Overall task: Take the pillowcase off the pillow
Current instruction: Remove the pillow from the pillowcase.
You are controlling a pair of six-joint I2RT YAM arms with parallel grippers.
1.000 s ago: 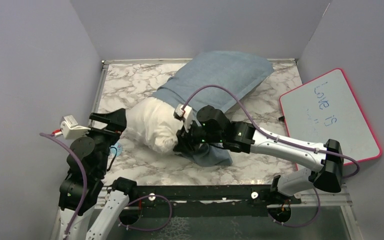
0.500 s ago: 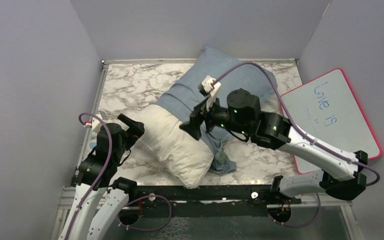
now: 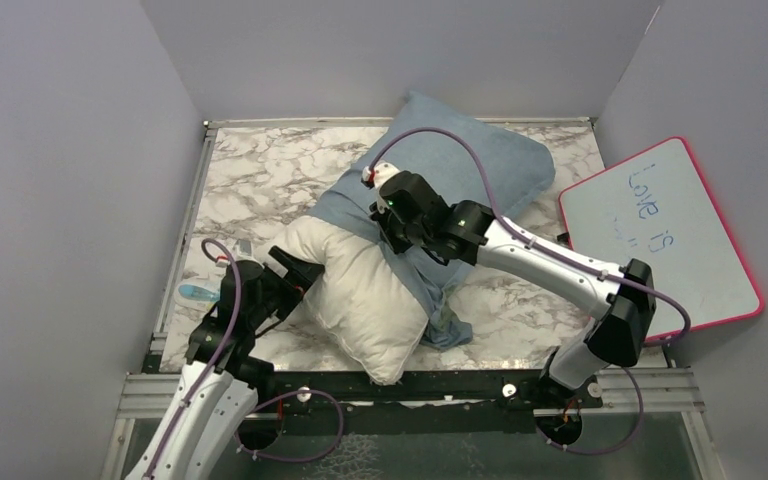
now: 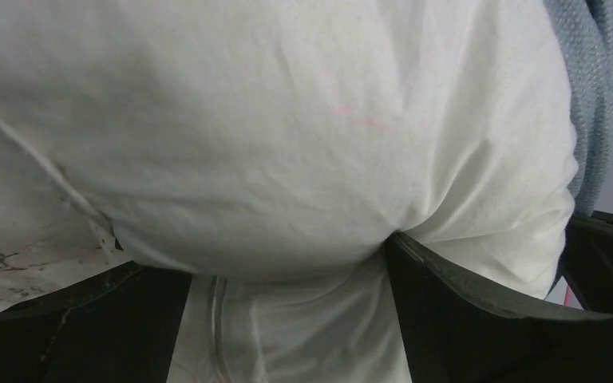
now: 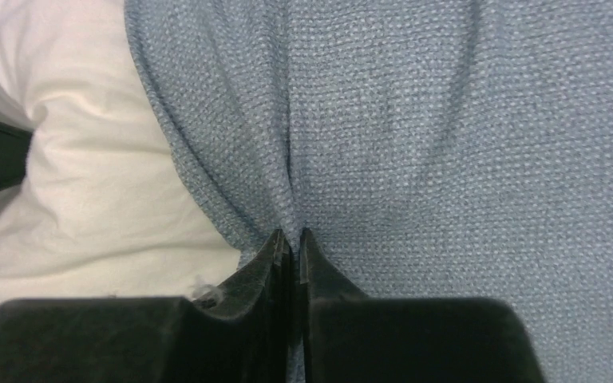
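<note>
Two opposed grips: our left tool (image 4: 287, 267) is closing on the pillow (image 3: 365, 295) as anchor; our right tool (image 5: 295, 239) pinches the pillowcase (image 3: 470, 150) to strip it.

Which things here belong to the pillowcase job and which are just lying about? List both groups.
Part of the job:
- pillowcase, pinched in the right gripper
- pillow, partly out of it, between the left gripper's open fingers

Just lying about:
- pink-rimmed whiteboard, at the right
- small blue item at the left edge of the table, too small to identify
</note>
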